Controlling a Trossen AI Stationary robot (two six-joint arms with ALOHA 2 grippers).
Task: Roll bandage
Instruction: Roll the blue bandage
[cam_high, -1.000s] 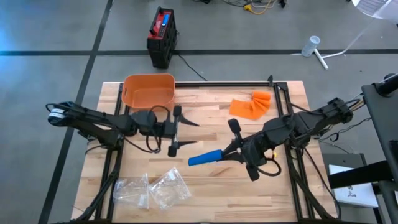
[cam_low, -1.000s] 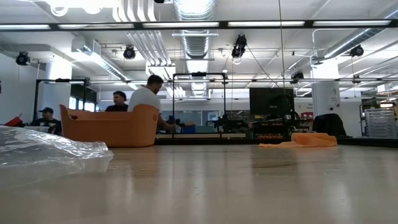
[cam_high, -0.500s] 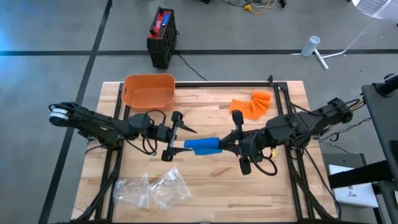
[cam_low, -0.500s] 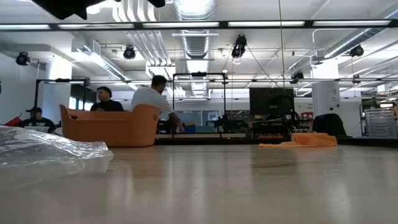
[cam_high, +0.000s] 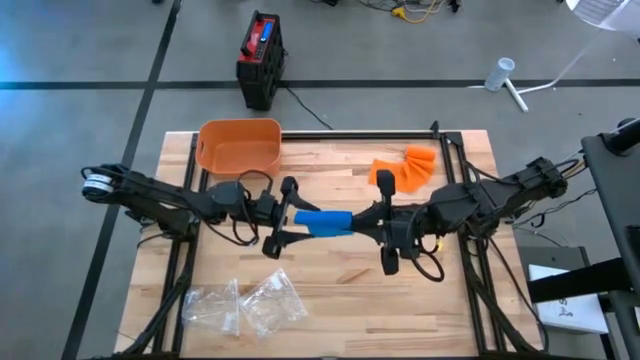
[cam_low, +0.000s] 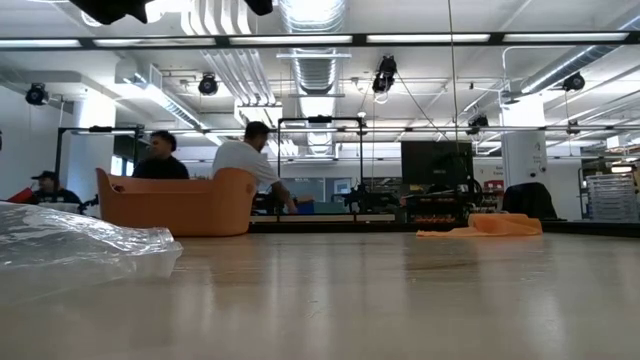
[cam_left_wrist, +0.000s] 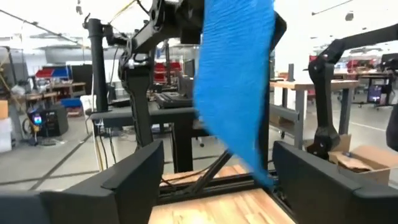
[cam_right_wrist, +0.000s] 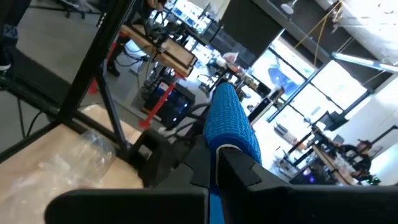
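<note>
Left gripper spread wide; right gripper clamped.

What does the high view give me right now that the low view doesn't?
High view only: the right gripper shut on the blue bandage, held above the table, its free end between the open left gripper fingers.

Low view only: people in the room behind the table.

Both: the orange basket, the orange cloth, the plastic bags and the wooden table.

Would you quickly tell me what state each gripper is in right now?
Left gripper: open, its fingers either side of the blue bandage's free end.
Right gripper: shut on the blue bandage.
</note>
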